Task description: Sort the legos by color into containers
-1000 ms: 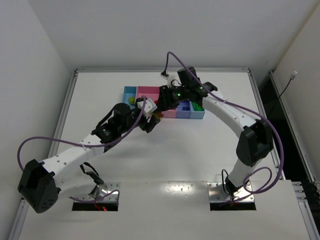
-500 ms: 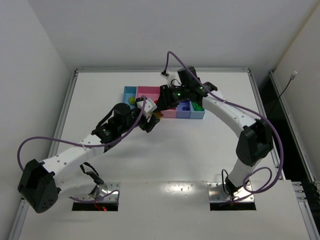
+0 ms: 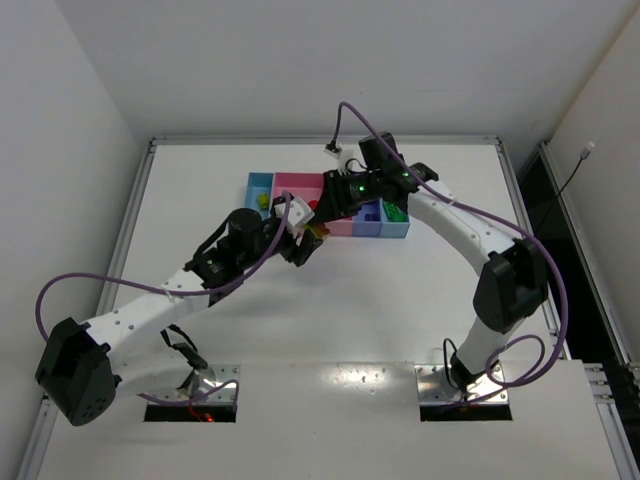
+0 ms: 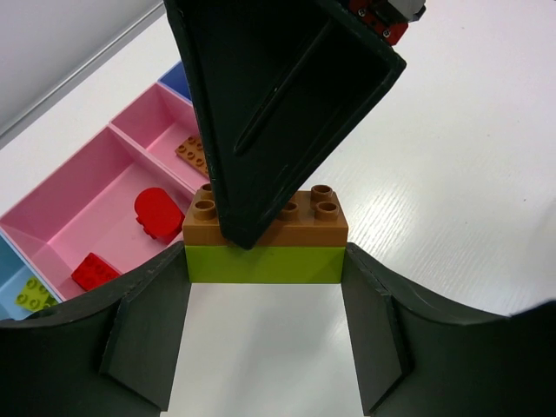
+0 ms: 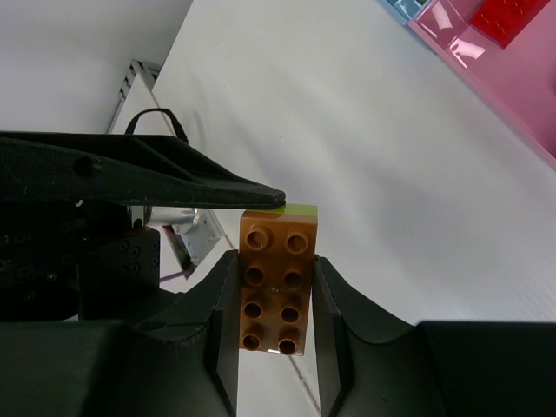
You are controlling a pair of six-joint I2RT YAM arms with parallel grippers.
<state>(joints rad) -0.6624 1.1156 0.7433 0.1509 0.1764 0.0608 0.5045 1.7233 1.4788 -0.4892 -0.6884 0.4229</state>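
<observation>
An orange brick [image 4: 304, 221] is stacked on a yellow-green brick [image 4: 265, 263] just in front of the tray row. My left gripper [image 4: 265, 265] is shut on the yellow-green brick's ends. My right gripper [image 5: 276, 261] is shut on the orange brick [image 5: 276, 287] from above; a sliver of yellow-green [image 5: 301, 208] shows behind it. In the top view both grippers meet at the pair [image 3: 316, 232]. The wide pink tray [image 4: 95, 187] holds two red bricks [image 4: 159, 213]. The narrow pink tray [image 4: 161, 130] holds an orange piece [image 4: 193, 155]. The light blue tray [image 3: 259, 183] holds a yellow-green brick [image 3: 263, 200].
The periwinkle tray [image 3: 368, 215] and the blue tray [image 3: 398, 228] end the row on the right; a green brick [image 3: 396, 212] lies in the blue one. The right arm reaches over the trays. White walls stand at the table's back and left.
The right arm's wrist has shifted slightly to the right. Both grippers stay shut on the stacked pair at the same spot.
</observation>
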